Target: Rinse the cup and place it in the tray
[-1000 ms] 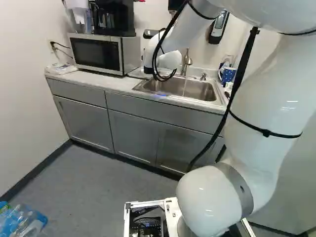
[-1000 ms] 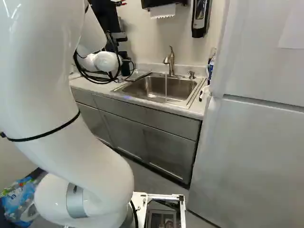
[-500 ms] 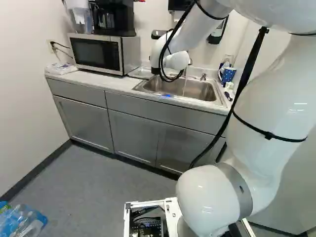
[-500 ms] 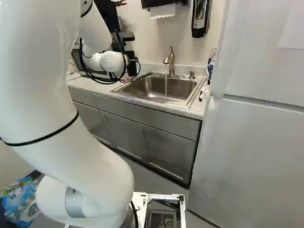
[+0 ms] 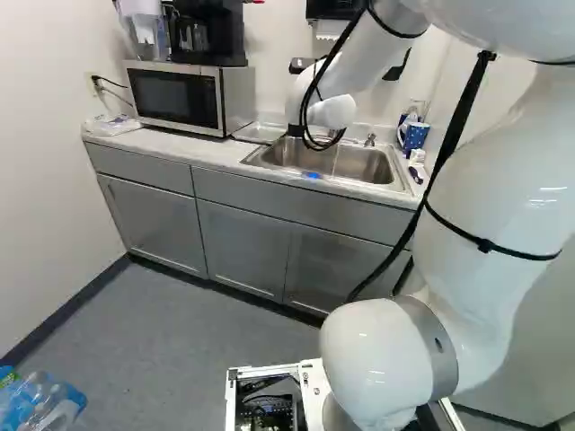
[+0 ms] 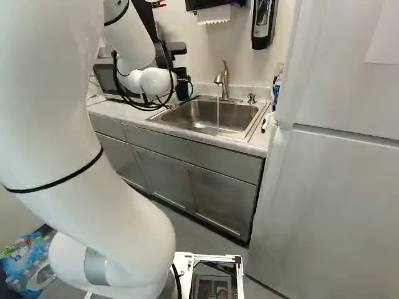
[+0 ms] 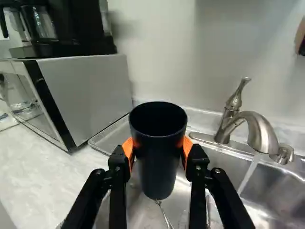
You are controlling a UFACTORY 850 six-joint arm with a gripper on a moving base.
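In the right base view the black gripper (image 6: 182, 87) is partly hidden by the white wrist, at the left end of the sink (image 6: 244, 133). The wrist view shows the gripper (image 7: 158, 151) shut on a black cup (image 7: 158, 169), one orange pad against each side. The cup is upright with its round mouth facing up, over the sink's near-left part. Water (image 7: 249, 175) runs from the faucet (image 7: 259, 131) into the sink, apart from the cup. A shallow metal tray (image 7: 108, 139) lies between microwave and sink, just beside the cup.
The microwave (image 5: 175, 97) stands on the counter left of the tray, with a coffee maker (image 5: 207, 31) on top. A blue dotted cup (image 5: 415, 136) stands right of the sink. Cutlery (image 7: 164, 213) lies in the sink under the cup. A white refrigerator (image 6: 336, 187) stands at the right.
My arm's wrist has moved right along the counter, from beside the microwave to over the sink's left end, carrying the gripper with it. The base has not moved.
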